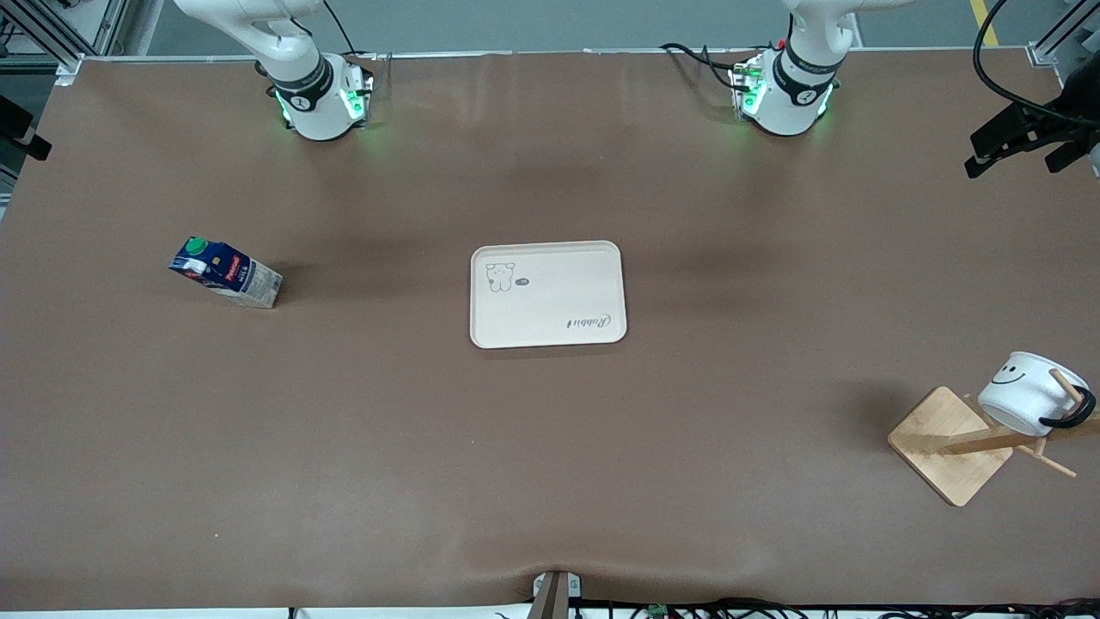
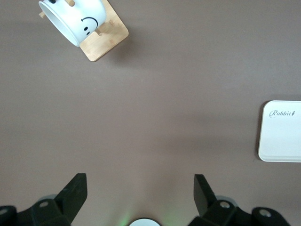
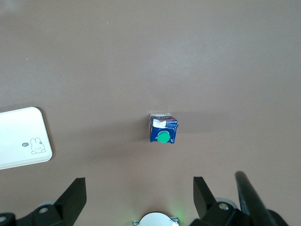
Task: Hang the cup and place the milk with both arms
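Observation:
The white cup [image 1: 1027,391] with a smiley face hangs by its black loop handle [image 1: 1070,413] on a peg of a wooden rack [image 1: 950,443], at the left arm's end of the table; it also shows in the left wrist view [image 2: 75,21]. The dark blue milk [image 1: 225,272] with a green cap stands upright at the right arm's end, and shows in the right wrist view [image 3: 162,128]. My left gripper [image 2: 140,188] is open and empty, high over bare table by its base. My right gripper [image 3: 139,190] is open and empty, high over bare table by its base. The left gripper shows in the front view.
A cream tray [image 1: 547,294] with a rabbit drawing lies empty at the table's middle; its edges show in the left wrist view [image 2: 282,132] and the right wrist view [image 3: 21,136]. The two arm bases [image 1: 322,99] [image 1: 786,90] stand along the table's farthest edge.

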Controlling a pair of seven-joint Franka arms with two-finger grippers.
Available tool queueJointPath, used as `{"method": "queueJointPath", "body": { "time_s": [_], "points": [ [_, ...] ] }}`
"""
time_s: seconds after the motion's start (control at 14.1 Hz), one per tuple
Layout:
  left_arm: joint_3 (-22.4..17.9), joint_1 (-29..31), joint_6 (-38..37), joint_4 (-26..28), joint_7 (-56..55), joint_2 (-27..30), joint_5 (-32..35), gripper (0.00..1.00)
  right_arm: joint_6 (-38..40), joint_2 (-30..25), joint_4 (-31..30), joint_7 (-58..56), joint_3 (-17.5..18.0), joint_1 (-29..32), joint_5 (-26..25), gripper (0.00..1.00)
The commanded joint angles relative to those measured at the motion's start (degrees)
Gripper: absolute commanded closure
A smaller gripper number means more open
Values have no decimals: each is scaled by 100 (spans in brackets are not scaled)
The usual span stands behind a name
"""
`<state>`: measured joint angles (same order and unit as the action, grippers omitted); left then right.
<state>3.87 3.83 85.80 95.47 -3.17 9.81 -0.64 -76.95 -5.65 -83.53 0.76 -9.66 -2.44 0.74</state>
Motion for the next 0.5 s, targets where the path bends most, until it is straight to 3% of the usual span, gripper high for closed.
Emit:
{"method": "queueJointPath", "body": {
  "time_s": [0.0, 0.42],
  "points": [
    [97, 56, -2, 200, 62, 179, 90, 0, -180, 46, -76, -50, 43, 24, -301, 0],
    [403, 56, -124, 165, -376, 197, 335, 0, -224, 81, -49, -111, 70, -108, -337, 0]
  ]
}}
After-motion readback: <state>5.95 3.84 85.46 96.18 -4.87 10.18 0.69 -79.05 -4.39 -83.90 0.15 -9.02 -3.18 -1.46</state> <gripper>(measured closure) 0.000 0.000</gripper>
